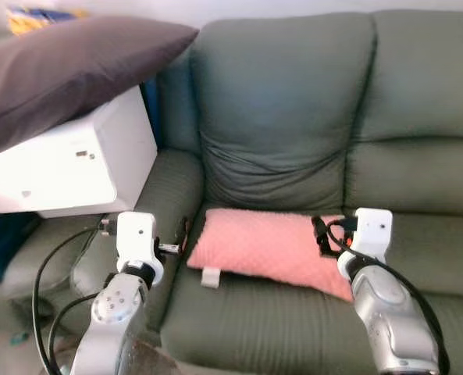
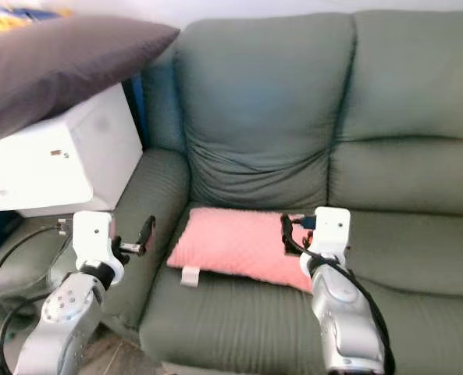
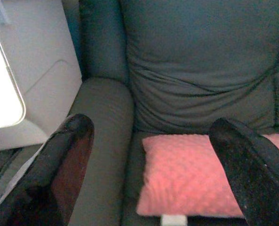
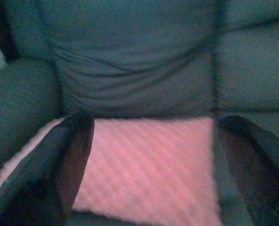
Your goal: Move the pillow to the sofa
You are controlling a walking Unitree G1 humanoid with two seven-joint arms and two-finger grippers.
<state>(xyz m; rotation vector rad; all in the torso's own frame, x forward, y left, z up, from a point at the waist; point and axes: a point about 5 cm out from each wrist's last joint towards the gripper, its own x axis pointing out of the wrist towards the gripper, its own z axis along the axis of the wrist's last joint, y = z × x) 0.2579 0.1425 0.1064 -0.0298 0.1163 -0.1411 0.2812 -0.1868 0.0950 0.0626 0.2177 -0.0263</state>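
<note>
A pink pillow [image 1: 270,248] lies flat on the seat of the grey-green sofa [image 1: 286,117], a white tag at its front left corner. My left gripper [image 3: 153,155] is open, held over the sofa's left armrest [image 1: 157,203] just left of the pillow. My right gripper [image 4: 153,155] is open too, hovering at the pillow's right end with nothing between its fingers [image 4: 71,150]. In both wrist views the pillow [image 3: 191,174] rests free beyond the fingertips.
A white box-like unit [image 1: 75,164] stands left of the sofa with a large dark grey pillow [image 1: 67,66] on top. Black cables [image 1: 51,289] hang from my left arm near the armrest. The sofa's right seat [image 1: 442,258] is bare.
</note>
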